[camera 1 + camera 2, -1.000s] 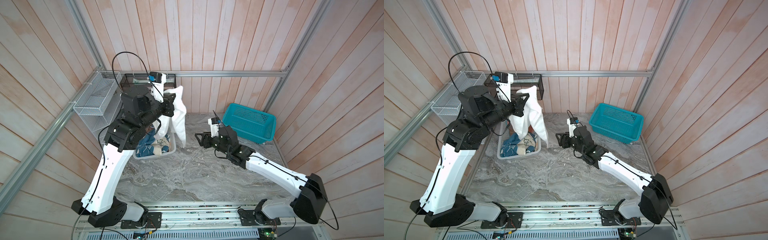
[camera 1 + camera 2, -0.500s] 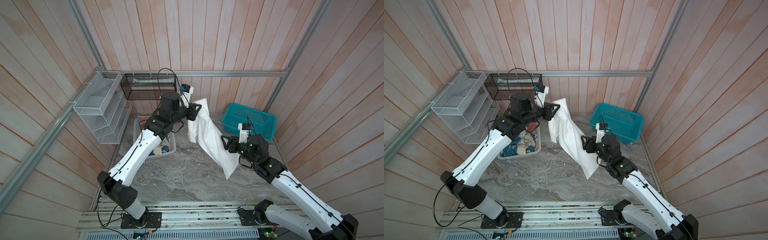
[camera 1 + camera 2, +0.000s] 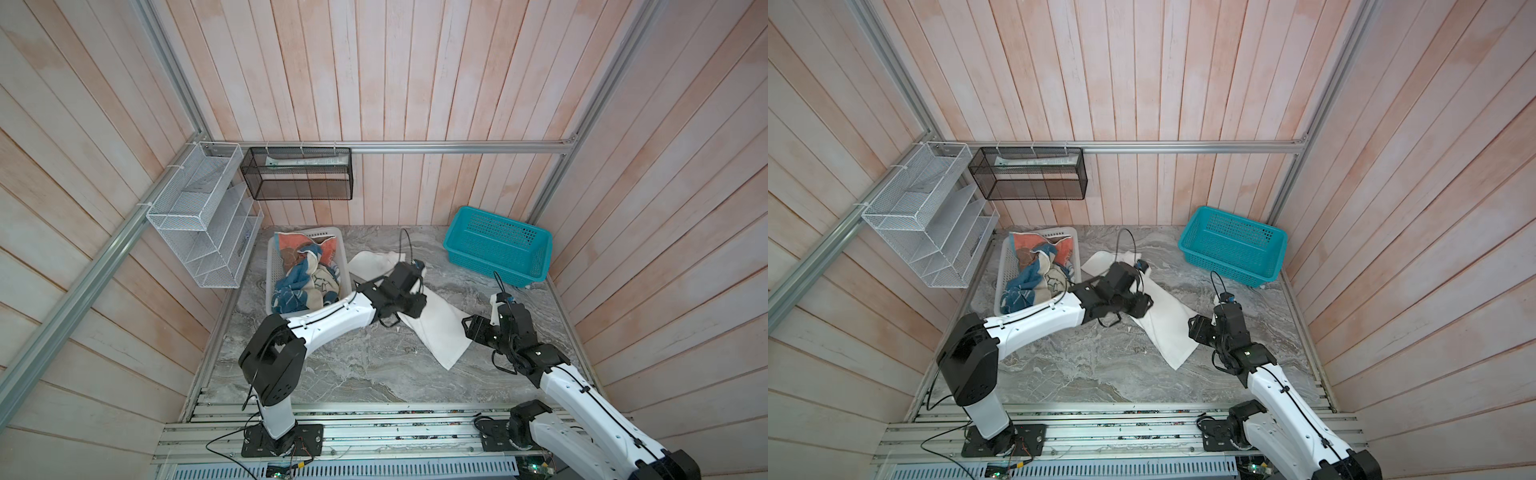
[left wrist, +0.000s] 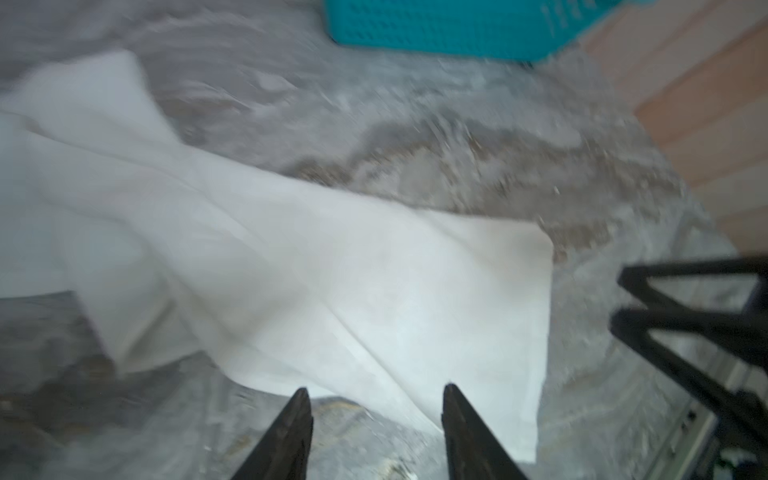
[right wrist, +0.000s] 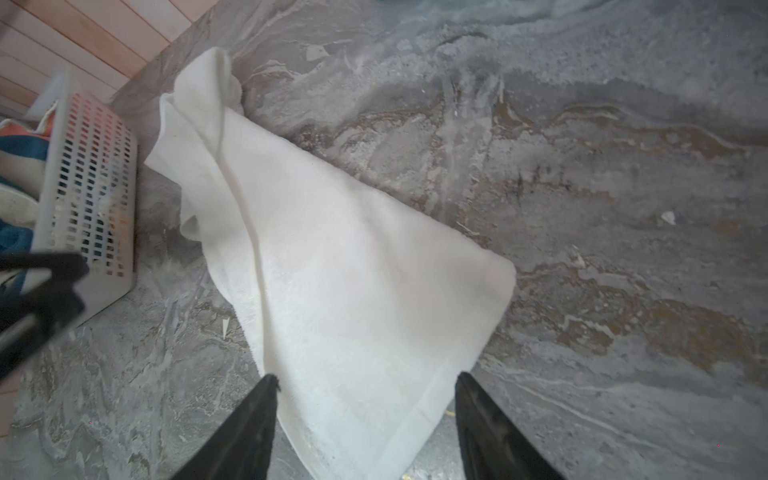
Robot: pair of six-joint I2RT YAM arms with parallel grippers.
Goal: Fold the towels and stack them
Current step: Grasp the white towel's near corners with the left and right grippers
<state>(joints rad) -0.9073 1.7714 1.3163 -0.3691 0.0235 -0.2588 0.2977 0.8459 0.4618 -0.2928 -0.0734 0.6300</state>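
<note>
Plainly, the white towel [image 3: 436,328] is light, limp stuff: terry that sags wherever I am not holding it, bunches if pushed, and cannot break or slip far on the marbled table [image 3: 353,365]. It lies loose on that table in a long diagonal strip, its far-left end crumpled just beside the white basket [image 3: 270,266], where the other towels [image 3: 307,282] sit in a heap, and its near-right end spread flatter toward my right arm; a raised crease runs along its length. My judgement is that corners and hemmed edges are the places to pinch, one corner in each jaw pair, because a grab in the middle would only gather a wad and spoil the fold. My left gripper [image 4: 376,388] reaches from the left, low over the strip's middle and pointing right, with its jaws partly apart and nothing between them; that wrist view is blurred. My right gripper [image 5: 365,376] sits low at the near-right end, pointing far-left along the cloth, with its jaws wide and the towel's near corner lying flat below the gap, not pinched as far as I can see. Both forearms are stretched out close to the table. At the far right, the teal basket [image 3: 536,266] stands well apart from the cloth.
</note>
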